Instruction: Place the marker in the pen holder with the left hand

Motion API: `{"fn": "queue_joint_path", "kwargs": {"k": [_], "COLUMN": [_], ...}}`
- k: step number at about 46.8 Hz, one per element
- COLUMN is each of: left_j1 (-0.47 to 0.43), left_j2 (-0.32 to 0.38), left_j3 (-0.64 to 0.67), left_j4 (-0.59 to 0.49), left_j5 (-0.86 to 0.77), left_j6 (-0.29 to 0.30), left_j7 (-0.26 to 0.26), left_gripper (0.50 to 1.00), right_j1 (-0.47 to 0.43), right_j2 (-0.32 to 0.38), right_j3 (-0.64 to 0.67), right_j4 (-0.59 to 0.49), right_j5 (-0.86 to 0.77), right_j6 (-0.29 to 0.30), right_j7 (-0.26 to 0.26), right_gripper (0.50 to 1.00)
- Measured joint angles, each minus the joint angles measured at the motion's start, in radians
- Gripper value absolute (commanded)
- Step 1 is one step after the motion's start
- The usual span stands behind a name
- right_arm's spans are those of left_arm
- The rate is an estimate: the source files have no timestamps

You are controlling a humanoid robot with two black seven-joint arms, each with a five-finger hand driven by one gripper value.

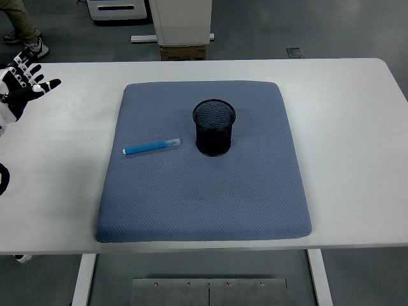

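Note:
A blue marker (151, 147) with a pale cap lies flat on the grey-blue mat (204, 204), pointing left to right. Just to its right stands a black mesh pen holder (214, 127), upright and with nothing showing inside. My left hand (24, 81) hovers over the table's far left edge, well away from the marker, its fingers spread and holding nothing. The right hand does not show.
The mat covers the middle of the white table (357, 127). Beyond the far edge stand a white cabinet (180, 22) and a cardboard box (183, 52). A person's leg and shoe (24, 32) show at the top left.

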Motion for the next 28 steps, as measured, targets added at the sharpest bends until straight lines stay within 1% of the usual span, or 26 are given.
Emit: {"fn": "queue_joint_path", "kwargs": {"k": [12, 16, 20, 28], "left_j1": [-0.003, -0.004, -0.005, 0.003], "left_j2": [-0.022, -0.041, -0.060, -0.074], "left_j3": [0.002, 0.000, -0.017, -0.056], "left_j4": [0.000, 0.000, 0.000, 0.001], "left_j5": [0.010, 0.003, 0.000, 0.000], "left_j6": [0.000, 0.001, 0.002, 0.007], "left_j7": [0.002, 0.001, 0.000, -0.003], "left_gripper": [1.000, 1.000, 1.000, 1.000], "right_j1": [0.000, 0.000, 0.000, 0.000], "right_j2": [0.000, 0.000, 0.000, 0.000], "right_j3": [0.000, 0.000, 0.000, 0.000], "right_j4": [0.000, 0.000, 0.000, 0.000], "right_j5": [0.000, 0.000, 0.000, 0.000], "right_j6": [0.000, 0.000, 0.000, 0.000], "right_j7": [0.000, 0.000, 0.000, 0.000], "right_gripper": [1.000, 1.000, 1.000, 1.000]}}
